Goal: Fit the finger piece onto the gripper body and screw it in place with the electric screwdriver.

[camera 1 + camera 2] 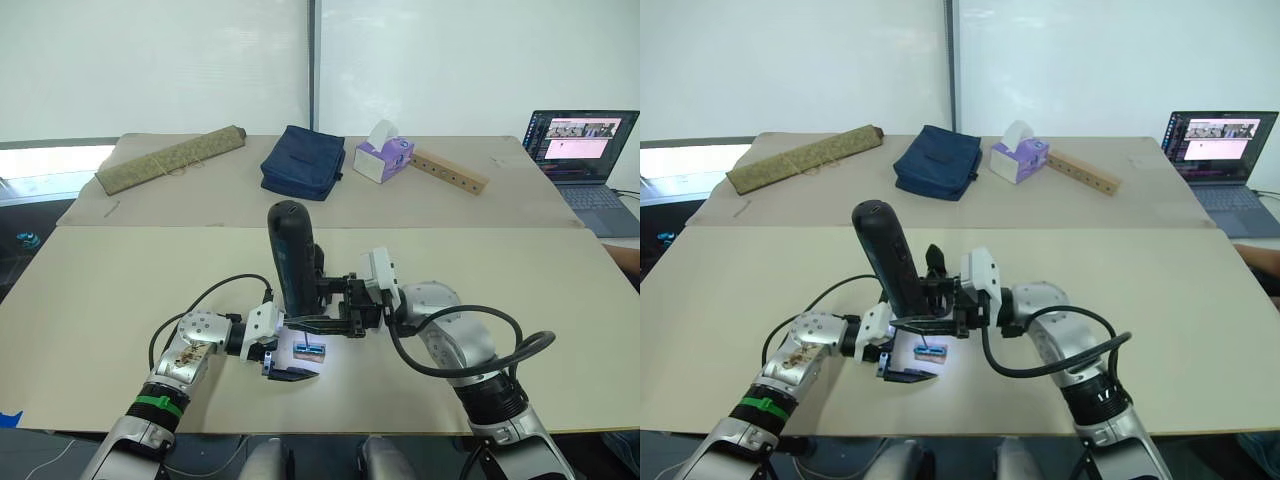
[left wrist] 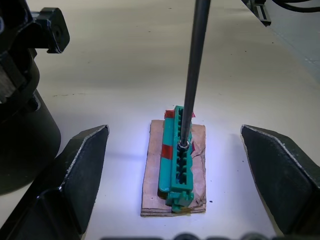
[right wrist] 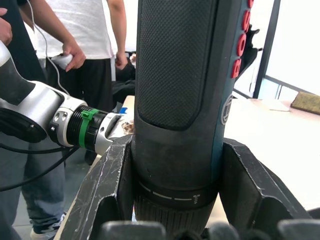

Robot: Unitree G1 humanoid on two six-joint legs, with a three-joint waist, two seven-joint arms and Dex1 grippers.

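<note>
Right tool (image 1: 325,300): squeezing the electric screwdriver (image 1: 291,258), standing it upright.
Bit (image 2: 192,75): pointing straight down, tip touching the green block (image 2: 176,159) on the bench (image 1: 120,290).
Left tool (image 2: 175,170): spread wide, holding nothing, sitting either side of the block.

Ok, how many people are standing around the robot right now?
2. A person in a white shirt, holding a controller, and beside them a person in a dark top, partly cut off. Others may be hidden behind the electric screwdriver.

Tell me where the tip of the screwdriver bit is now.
In the left wrist view, the bit touches the green block on its tan pad, between the left gripper's open jaws.
</note>
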